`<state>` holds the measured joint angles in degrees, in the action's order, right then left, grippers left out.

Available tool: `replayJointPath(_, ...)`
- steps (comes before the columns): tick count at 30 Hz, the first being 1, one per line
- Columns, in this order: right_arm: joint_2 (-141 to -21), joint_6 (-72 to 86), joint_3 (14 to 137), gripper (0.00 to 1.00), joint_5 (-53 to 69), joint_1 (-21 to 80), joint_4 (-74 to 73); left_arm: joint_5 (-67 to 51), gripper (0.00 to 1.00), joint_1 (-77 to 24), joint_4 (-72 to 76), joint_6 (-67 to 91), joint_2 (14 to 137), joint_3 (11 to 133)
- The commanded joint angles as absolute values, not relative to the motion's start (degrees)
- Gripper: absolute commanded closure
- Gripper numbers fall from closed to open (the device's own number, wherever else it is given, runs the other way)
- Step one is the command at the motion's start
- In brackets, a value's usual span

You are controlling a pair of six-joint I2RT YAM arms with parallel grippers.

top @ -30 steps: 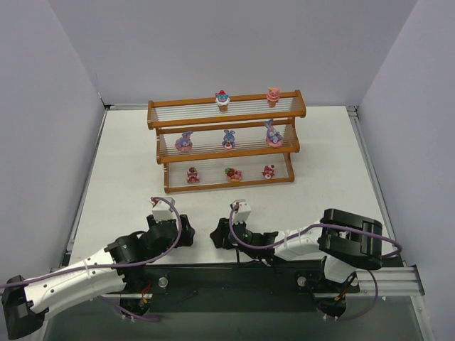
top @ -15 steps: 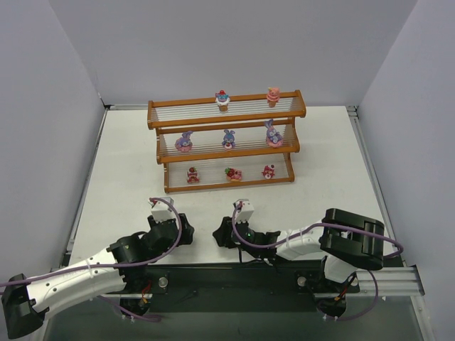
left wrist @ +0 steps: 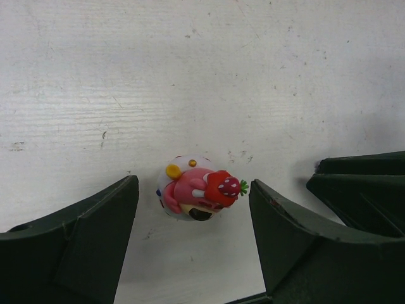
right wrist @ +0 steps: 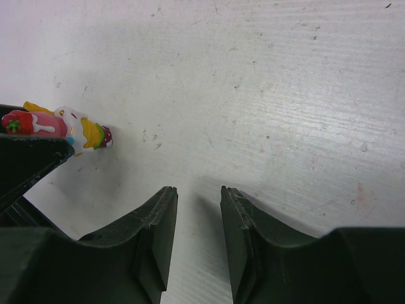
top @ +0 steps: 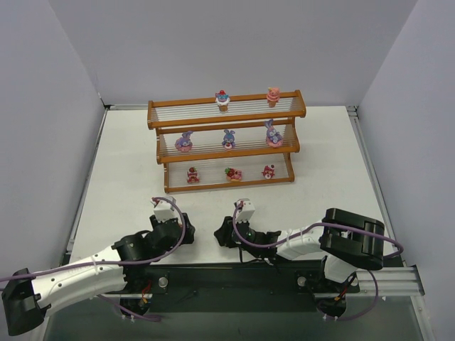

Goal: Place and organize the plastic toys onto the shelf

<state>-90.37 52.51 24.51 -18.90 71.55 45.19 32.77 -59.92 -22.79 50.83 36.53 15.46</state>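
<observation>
One plastic toy (left wrist: 199, 193), a pink cake figurine with a red strawberry, lies tipped on the white table. My left gripper (left wrist: 192, 187) stands open around it, with both fingers clear of it. The same toy (right wrist: 63, 130) shows at the left of the right wrist view, partly behind the left gripper's finger (right wrist: 25, 164). My right gripper (right wrist: 198, 191) is open by a narrow gap with nothing in it, just right of the left gripper (top: 186, 236). The shelf (top: 226, 106) stands at the back. It holds two toys on top, three purple bunnies (top: 228, 138) in the middle and three small cakes (top: 233, 172) below.
Grey walls (top: 57, 106) close in the table on the left, back and right. The right gripper's dark body (left wrist: 361, 183) sits close to my left gripper's right finger. A black rail (top: 234, 280) with the arm bases runs along the near edge.
Both grippers' jaws have narrowed somewhat. The left arm has shifted slightly back and to the right, and the right arm has barely moved. The toys on the shelf are unchanged.
</observation>
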Motion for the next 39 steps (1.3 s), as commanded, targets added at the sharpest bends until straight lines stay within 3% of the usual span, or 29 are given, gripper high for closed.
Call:
replayJointPath(1, -88.5, 53.3, 23.4, 0.66, -19.5, 71.1, 45.3, 34.1, 0.21, -60.2, -19.4, 51.9, 36.9, 15.3)
replayJointPath(27, -86.4, 53.9, 20.9, 0.73, -20.7, 70.9, 45.7, 35.2, 0.34, -60.1, -16.3, 52.9, 40.1, 14.2)
replayJointPath(34, -86.0, 54.0, 20.6, 0.75, -20.9, 70.9, 45.5, 35.7, 0.5, -60.2, -16.4, 52.8, 40.1, 14.6)
replayJointPath(39, -85.6, 54.4, 20.1, 0.76, -21.3, 70.9, 45.5, 36.6, 0.7, -60.2, -18.5, 52.3, 39.7, 17.1)
